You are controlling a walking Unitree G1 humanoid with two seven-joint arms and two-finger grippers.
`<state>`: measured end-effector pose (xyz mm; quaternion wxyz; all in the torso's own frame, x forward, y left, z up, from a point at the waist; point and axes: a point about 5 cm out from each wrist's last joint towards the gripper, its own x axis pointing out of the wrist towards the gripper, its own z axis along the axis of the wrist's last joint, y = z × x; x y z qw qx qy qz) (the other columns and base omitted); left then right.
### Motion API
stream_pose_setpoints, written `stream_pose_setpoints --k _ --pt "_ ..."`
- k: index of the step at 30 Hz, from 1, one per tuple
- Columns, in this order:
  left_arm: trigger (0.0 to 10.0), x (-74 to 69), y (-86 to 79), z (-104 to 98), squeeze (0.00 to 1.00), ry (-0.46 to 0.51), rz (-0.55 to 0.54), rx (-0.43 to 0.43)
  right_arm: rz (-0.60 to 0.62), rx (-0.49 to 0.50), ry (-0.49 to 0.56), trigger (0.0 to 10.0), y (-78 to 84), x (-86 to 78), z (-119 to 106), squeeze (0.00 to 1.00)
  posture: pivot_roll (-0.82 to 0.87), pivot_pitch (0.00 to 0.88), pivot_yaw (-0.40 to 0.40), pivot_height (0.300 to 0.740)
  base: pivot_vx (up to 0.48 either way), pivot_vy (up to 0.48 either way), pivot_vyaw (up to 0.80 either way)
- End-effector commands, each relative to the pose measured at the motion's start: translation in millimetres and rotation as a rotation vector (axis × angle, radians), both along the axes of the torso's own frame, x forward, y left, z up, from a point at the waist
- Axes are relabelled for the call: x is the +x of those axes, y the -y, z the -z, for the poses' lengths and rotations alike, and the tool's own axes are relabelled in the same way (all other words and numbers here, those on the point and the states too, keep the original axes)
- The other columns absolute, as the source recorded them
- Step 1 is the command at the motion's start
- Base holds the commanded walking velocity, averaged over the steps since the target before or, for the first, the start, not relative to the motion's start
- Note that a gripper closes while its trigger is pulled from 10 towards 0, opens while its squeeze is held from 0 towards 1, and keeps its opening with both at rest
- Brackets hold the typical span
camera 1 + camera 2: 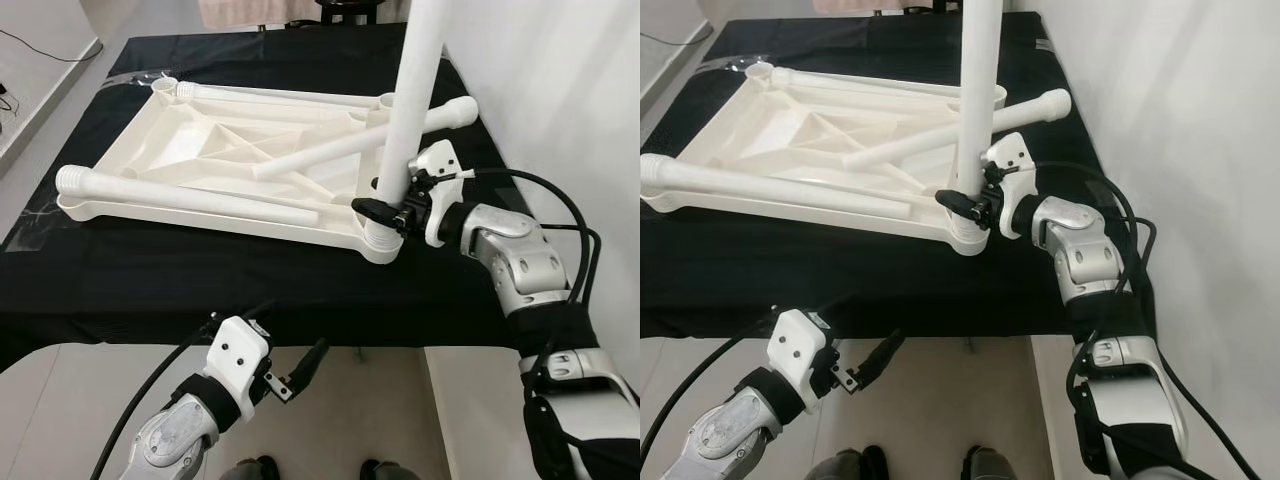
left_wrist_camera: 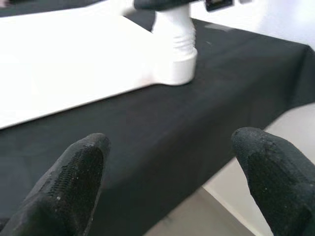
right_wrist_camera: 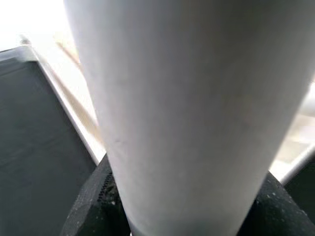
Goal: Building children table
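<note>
White plastic tabletop (image 1: 200, 150), ribbed underneath, lies on a plain black cloth (image 1: 250, 280). The upright leg (image 1: 415, 90) at upper right and the loose legs (image 1: 190, 197) are the same white. Black fingers (image 2: 74, 182) show a fine dotted texture; pale grey floor (image 1: 330, 410) below.

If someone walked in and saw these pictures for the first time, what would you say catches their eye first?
Most striking is the white table leg standing upright in the near right corner socket of the upturned white table top, with the right hand shut around its base. The top lies on a black cloth, with other legs lying loose across it. The left hand hangs open below the cloth's near edge.
</note>
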<state>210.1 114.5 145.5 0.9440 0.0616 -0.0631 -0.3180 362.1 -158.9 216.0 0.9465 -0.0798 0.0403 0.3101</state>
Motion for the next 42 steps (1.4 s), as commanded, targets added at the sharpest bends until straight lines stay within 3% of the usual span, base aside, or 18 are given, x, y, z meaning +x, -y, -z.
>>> stream_pose_setpoints --k 1,2,3,5,7,14,15,16,17,18,24,25,26,27,32,39,40,42 --pt "10.0 -1.5 -0.6 4 0.00 -0.010 -0.006 0.004 0.094 -0.029 -0.167 0.0 4.3 -4.9 34 0.00 0.04 0.168 -0.024 0.740 0.000 0.000 0.00" --pt "10.0 -1.5 -1.5 3 0.00 -0.008 -0.008 0.003 0.375 -0.055 -0.171 0.0 11.4 -17.5 48 0.00 0.03 0.177 -0.030 0.740 0.000 0.000 0.00" --pt "10.0 -1.5 -1.5 3 0.00 -0.008 -0.008 0.003 0.375 -0.055 -0.171 0.0 11.4 -17.5 48 0.00 0.03 0.177 -0.030 0.740 0.000 0.000 0.00" --pt "10.0 -1.0 -3.2 2 0.00 -0.002 -0.015 0.000 0.544 -0.059 -0.205 0.0 -0.2 -50.5 66 0.00 0.03 0.186 -0.016 0.740 0.000 0.000 0.00" --pt "10.0 -0.8 -3.5 2 0.00 0.000 -0.018 -0.001 0.575 -0.054 -0.195 0.0 -6.0 -56.0 67 0.00 0.02 0.182 -0.009 0.740 0.000 0.000 0.00" --pt "10.0 1.5 -2.7 2 0.00 0.006 -0.020 -0.003 0.554 -0.017 -0.189 0.0 -19.4 -43.3 66 0.00 0.03 0.176 -0.016 0.740 0.000 0.000 0.00" --pt "10.0 1.9 -2.7 2 0.00 0.007 -0.022 -0.004 0.553 -0.004 -0.190 7.2 -20.8 -40.2 64 0.00 0.03 0.177 -0.017 0.740 0.000 0.000 0.00" --pt "10.0 1.9 -2.7 2 0.00 0.007 -0.022 -0.004 0.553 -0.004 -0.190 7.2 -20.8 -40.2 64 0.00 0.03 0.177 -0.017 0.740 0.000 0.000 0.00" --pt "10.0 2.3 -2.8 2 0.00 0.008 -0.025 -0.005 0.517 0.024 -0.177 10.0 -23.9 -36.7 60 0.00 0.03 0.177 -0.017 0.740 0.000 0.000 0.00" --pt "10.0 2.7 -2.6 2 0.00 0.009 -0.028 -0.006 0.464 0.058 -0.159 10.0 -26.5 -33.4 54 1.00 0.03 0.174 -0.018 0.740 0.000 0.000 0.00" --pt "10.0 4.3 -1.7 3 0.00 0.011 -0.030 -0.006 0.328 0.149 -0.089 10.0 -33.9 -28.2 29 1.00 0.03 0.168 -0.021 0.740 0.000 0.000 0.00" --pt "10.0 4.9 -1.4 3 0.00 0.013 -0.032 -0.005 0.279 0.168 -0.057 10.0 -32.8 -23.9 20 0.10 0.03 0.166 -0.022 0.740 0.000 0.000 0.00" --pt "10.0 4.9 -1.4 3 0.00 0.013 -0.032 -0.005 0.279 0.168 -0.057 10.0 -32.8 -23.9 20 0.10 0.03 0.166 -0.022 0.740 0.000 0.000 0.00" --pt "10.0 5.5 -1.0 3 0.00 0.015 -0.033 -0.003 0.205 0.155 -0.027 10.0 -32.0 -19.4 12 0.00 0.03 0.162 -0.025 0.740 0.000 0.000 0.00" --pt "10.0 8.4 0.4 4 0.00 0.021 -0.039 0.000 -0.080 0.038 0.051 10.0 -33.8 -8.9 -8 0.00 0.04 0.154 -0.032 0.740 0.000 0.000 0.00" --pt "10.0 11.1 2.2 4 0.00 0.025 -0.041 -0.001 -0.211 -0.049 0.023 10.0 -32.1 0.7 -7 0.00 0.04 0.151 -0.039 0.740 0.000 0.000 0.00" --pt "10.0 11.9 3.3 4 0.00 0.027 -0.041 -0.001 -0.227 -0.073 0.009 0.2 -28.7 7.1 -5 0.00 0.04 0.152 -0.044 0.740 0.000 0.000 0.00" --pt "10.0 12.2 3.9 5 0.00 0.028 -0.041 -0.001 -0.229 -0.077 0.006 0.2 -27.2 9.9 -5 0.00 0.04 0.152 -0.044 0.740 0.000 0.000 0.00"
